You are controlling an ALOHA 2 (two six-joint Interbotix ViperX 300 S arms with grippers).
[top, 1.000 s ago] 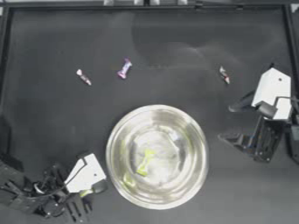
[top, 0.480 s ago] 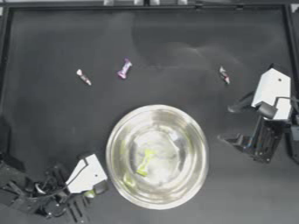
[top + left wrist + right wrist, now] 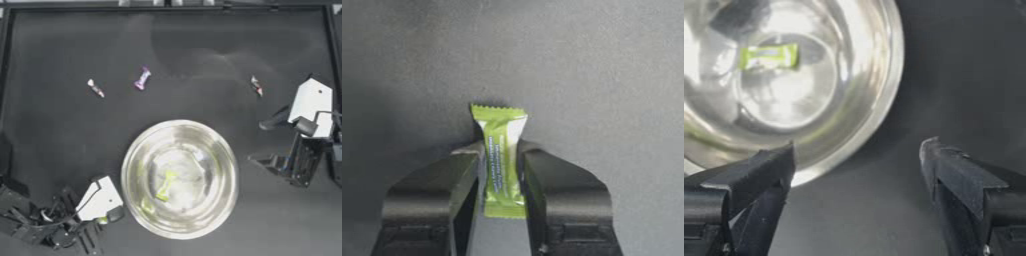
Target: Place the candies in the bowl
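Five candies: one yellow-green in bowl [image 3: 179, 178], one yellow-green candy [image 3: 500, 155] clenched by left end effector [image 3: 500, 172] beside bowl; purple-pink candy [image 3: 141, 78], two white-and-red [image 3: 96, 88] on counter [image 3: 200, 60]. Right end effector [image 3: 858, 165] spread wide, holding nothing.

Five wrapped candies, one bowl, two grippers.

One large round shiny silver metal bowl [image 3: 179, 178] stands on the dark counter [image 3: 200, 60]. Two yellow-green wrapped candies: one inside the bowl [image 3: 165, 185], one between the left gripper's [image 3: 107, 218] jaws [image 3: 501, 160]. Two white-and-red candies, far left [image 3: 96, 88] and far right [image 3: 256, 85]. One purple-pink candy [image 3: 141, 78], far side. Right gripper [image 3: 270, 142] carries none.
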